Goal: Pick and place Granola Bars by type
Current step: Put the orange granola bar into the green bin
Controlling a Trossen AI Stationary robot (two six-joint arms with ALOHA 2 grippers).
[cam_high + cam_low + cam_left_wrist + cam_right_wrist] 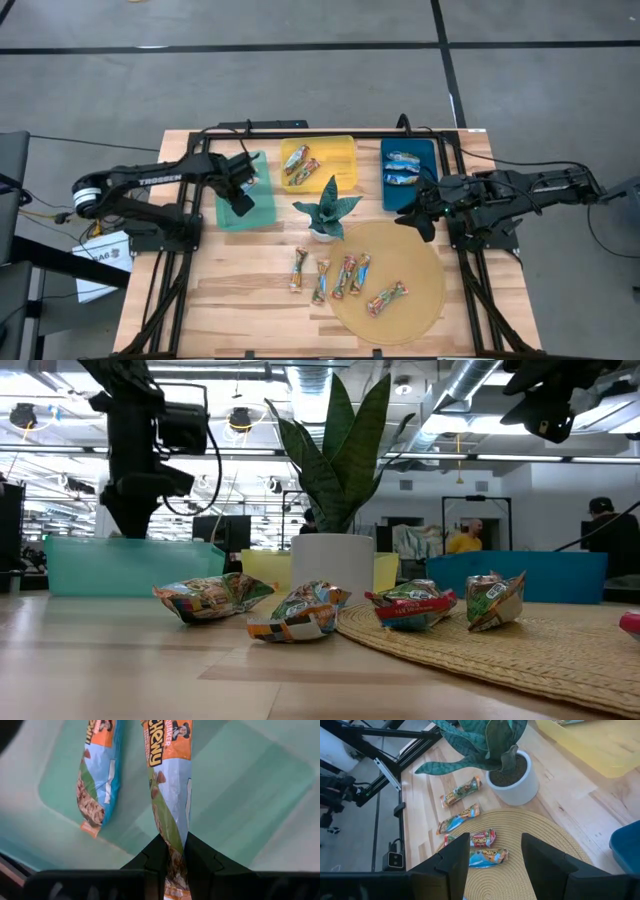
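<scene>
Over the teal tray [262, 208], left gripper [172, 851] clamped on the tail of a chewy bar [170, 795], hanging beside a second bar [97, 775] already down in the tray. Best lowered until the wrapper nearly touches the tray floor, then let go clear of its neighbour. Right gripper [495, 855] partly open and empty above the woven mat [540, 835], with five bars [345, 277] left to sort by the plant [326, 212].

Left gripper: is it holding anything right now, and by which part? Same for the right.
The left gripper is shut on a granola bar, pinching one end of its wrapper above the teal tray. The right gripper is open and holds nothing.
</scene>
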